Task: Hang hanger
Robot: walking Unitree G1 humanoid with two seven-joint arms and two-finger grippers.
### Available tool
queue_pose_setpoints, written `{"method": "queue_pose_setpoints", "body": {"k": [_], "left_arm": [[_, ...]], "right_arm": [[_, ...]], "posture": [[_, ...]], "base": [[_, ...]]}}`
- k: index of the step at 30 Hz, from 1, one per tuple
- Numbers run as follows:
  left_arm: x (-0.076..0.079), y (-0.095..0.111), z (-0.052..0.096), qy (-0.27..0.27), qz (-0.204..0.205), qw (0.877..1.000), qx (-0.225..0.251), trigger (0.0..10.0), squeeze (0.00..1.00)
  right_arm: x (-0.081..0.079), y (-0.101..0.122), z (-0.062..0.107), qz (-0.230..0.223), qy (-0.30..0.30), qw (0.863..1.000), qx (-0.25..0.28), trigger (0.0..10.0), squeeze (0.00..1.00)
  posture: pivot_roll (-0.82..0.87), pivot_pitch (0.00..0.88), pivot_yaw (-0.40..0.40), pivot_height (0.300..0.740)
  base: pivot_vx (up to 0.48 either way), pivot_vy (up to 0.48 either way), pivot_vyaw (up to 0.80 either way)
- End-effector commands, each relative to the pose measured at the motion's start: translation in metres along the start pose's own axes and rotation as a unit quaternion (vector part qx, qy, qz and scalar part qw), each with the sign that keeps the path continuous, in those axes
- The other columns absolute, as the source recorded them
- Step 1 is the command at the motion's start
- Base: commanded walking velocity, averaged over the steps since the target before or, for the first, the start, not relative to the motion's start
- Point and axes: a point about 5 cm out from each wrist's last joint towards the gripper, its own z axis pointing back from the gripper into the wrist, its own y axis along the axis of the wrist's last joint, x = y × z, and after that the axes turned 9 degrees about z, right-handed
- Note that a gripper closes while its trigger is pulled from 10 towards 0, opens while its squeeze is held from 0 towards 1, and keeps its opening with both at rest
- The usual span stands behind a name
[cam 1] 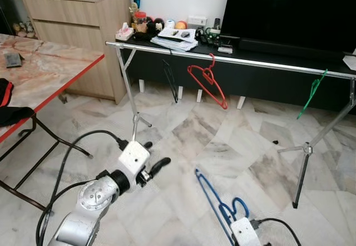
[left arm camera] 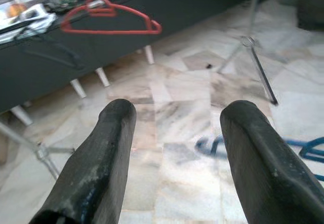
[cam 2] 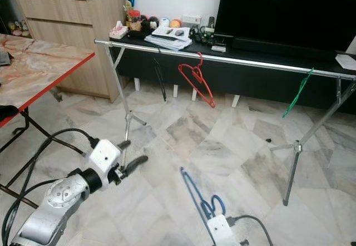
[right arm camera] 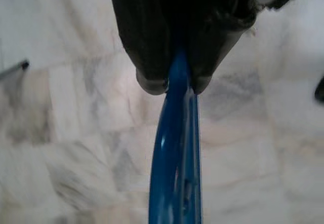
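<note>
Right wrist view: right gripper (right arm camera: 175,87) fingers pressed together on a blue hanger (right arm camera: 174,173), pinching its edge over marble floor (right arm camera: 66,148). Left eye view: blue hanger (cam 1: 217,204) sits at lower centre-right of frame, above the floor, well below the silver rail (cam 1: 233,60) that spans the upper frame. On the rail hang a black hanger (cam 1: 170,80), a red hanger (cam 1: 207,80) at upper centre, and a green hanger (cam 1: 311,93) at right. Left gripper (cam 1: 151,160) at lower left of frame, fingers (left arm camera: 96,163) apart, holding nothing. Red-edged table (cam 1: 50,68) at left edge.
</note>
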Motion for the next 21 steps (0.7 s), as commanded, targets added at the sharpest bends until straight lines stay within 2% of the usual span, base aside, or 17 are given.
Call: {"method": "queue_pose_setpoints", "body": {"k": [1,2,3,5,6,7,8,9,10,11,16,20,21], "left_arm": [[0.001,0.000,-0.001,-0.016,-0.019,1.000,-0.007,10.0,0.00],[0.003,-0.002,-0.002,-0.029,-0.031,0.999,-0.015,10.0,0.00],[0.007,-0.006,-0.002,-0.061,-0.065,0.995,-0.034,10.0,0.00],[0.012,-0.010,0.000,-0.097,-0.098,0.989,-0.052,10.0,0.00],[0.015,-0.015,0.003,-0.130,-0.121,0.982,-0.070,10.0,0.00],[0.015,-0.015,0.003,-0.130,-0.121,0.982,-0.070,10.0,0.00],[0.016,-0.017,0.005,-0.147,-0.130,0.977,-0.081,10.0,0.00],[0.016,-0.018,0.006,-0.151,-0.132,0.976,-0.084,10.0,0.00],[0.015,-0.021,0.007,-0.161,-0.141,0.972,-0.094,10.0,0.00],[0.014,-0.023,0.008,-0.171,-0.146,0.969,-0.102,10.0,0.00],[0.017,-0.028,0.012,-0.210,-0.153,0.958,-0.126,10.0,0.00],[0.016,-0.030,0.010,-0.221,-0.164,0.952,-0.131,10.0,0.00],[0.015,-0.029,0.007,-0.224,-0.171,0.951,-0.128,10.0,0.00]], "right_arm": [[0.003,0.002,0.000,0.030,0.013,0.999,0.006,10.0,0.00],[0.002,0.004,-0.001,0.047,0.026,0.999,0.010,10.0,0.00],[-0.001,0.008,-0.001,0.091,0.058,0.994,0.021,10.0,0.00],[-0.004,0.010,-0.002,0.135,0.083,0.987,0.024,10.0,0.00],[0.007,0.021,-0.004,0.177,0.097,0.979,0.037,10.0,0.00],[0.007,0.021,-0.004,0.177,0.097,0.979,0.037,10.0,0.00],[0.048,0.048,-0.006,0.202,0.093,0.973,0.062,10.0,0.00],[0.069,0.063,-0.004,0.208,0.089,0.971,0.075,10.0,0.00],[0.090,0.078,0.000,0.234,0.086,0.964,0.091,10.0,0.00],[0.093,0.082,0.001,0.257,0.090,0.957,0.097,10.0,0.00],[0.098,0.097,0.006,0.265,0.130,0.946,0.133,10.0,0.00],[0.095,0.103,0.007,0.277,0.176,0.934,0.139,10.0,0.00],[0.092,0.102,0.008,0.285,0.209,0.926,0.132,10.0,0.00]], "posture": [[0.13,0.024,-0.067,0.740],[0.13,0.023,-0.069,0.740],[0.13,0.023,-0.069,0.740],[0.13,0.021,-0.070,0.740],[0.13,0.020,-0.070,0.740],[0.13,0.020,-0.070,0.740],[0.13,0.020,-0.070,0.740],[0.13,0.020,-0.070,0.740],[0.13,0.010,-0.071,0.740],[0.13,0.007,-0.072,0.740],[0.13,0.001,-0.074,0.740],[0.13,0.000,-0.081,0.740],[0.13,0.000,-0.083,0.740]], "base": [[0.000,0.000,0.00],[0.000,0.000,0.00],[0.000,0.000,0.00],[0.000,0.000,0.00],[0.000,0.000,0.00],[0.000,0.000,0.00],[0.000,0.000,0.00],[0.000,0.000,0.00],[0.000,0.000,0.00],[0.000,0.000,0.00],[0.000,0.000,0.00],[0.000,0.000,0.00],[0.000,0.000,0.00]]}}
